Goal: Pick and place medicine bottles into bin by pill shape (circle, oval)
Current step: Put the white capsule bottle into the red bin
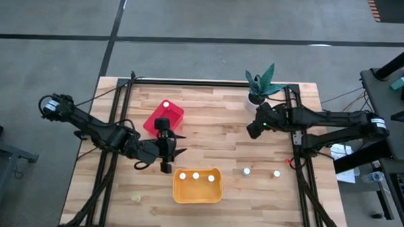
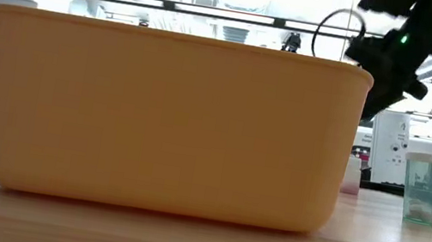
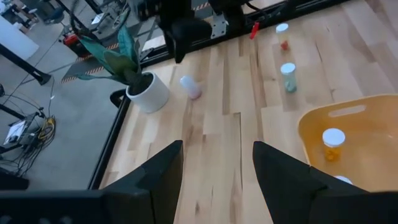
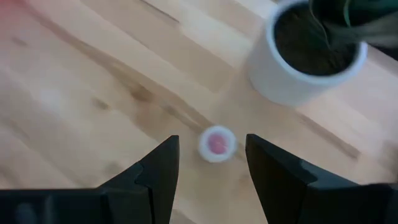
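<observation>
Wooden surface (image 1: 208, 134) of pale butcher-block planks, with dark frame rails at the edges, grey floor around and an open workshop room beyond. Near the front edge, yellow-orange bin (image 1: 197, 185), three white-capped bottles inside; farther back and to the left, red bin (image 1: 164, 117) with one cap showing. White pot with green plant (image 1: 258, 87) at the back right corner.

Right pincer (image 4: 210, 160), part open and empty, poised straight above a small bottle with pinkish cap (image 4: 217, 144), upright, long axis vertical (just beside the pot). Clearly the nearer arm for it. Left pincer (image 3: 217, 168), also part open and empty, near the red bin, well apart from that bottle.

Two more bottles (image 1: 246, 172) (image 1: 277, 174) upright, right of the yellow-orange bin.
</observation>
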Robot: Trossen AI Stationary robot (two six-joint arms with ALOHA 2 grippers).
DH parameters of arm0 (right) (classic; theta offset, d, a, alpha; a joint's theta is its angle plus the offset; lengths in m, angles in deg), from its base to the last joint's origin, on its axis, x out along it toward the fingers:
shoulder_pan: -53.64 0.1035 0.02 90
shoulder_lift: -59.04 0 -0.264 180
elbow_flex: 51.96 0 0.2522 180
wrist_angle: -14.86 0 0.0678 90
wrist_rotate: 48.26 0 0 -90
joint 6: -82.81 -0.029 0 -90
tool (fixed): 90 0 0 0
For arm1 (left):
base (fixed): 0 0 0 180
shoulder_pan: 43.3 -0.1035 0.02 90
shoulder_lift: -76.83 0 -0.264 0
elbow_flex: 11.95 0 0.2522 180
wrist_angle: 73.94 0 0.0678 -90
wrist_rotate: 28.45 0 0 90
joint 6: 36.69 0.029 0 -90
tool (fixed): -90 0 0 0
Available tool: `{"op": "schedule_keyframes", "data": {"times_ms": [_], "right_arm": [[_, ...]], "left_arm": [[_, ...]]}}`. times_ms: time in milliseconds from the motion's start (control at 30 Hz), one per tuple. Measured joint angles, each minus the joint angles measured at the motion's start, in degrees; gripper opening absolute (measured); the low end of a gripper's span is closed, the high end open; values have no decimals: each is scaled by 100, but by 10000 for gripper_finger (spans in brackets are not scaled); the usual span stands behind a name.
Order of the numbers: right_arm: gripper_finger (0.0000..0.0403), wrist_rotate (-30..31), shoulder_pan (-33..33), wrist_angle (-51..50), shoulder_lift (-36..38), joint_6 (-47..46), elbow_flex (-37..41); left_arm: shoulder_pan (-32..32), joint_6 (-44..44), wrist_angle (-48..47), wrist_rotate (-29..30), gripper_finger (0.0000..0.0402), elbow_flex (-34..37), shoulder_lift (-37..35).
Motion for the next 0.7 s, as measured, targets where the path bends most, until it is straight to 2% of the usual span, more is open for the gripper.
{"op": "schedule_keyframes", "data": {"times_ms": [367,600,700], "right_arm": [[178,-175,-528,32,-1042,256,2],[178,-336,-541,203,-1146,394,2],[166,-465,-538,217,-1135,426,2]], "left_arm": [[-1,2,87,2,178,67,0],[-1,-2,146,2,178,262,0],[-1,0,235,-2,178,289,0]]}}
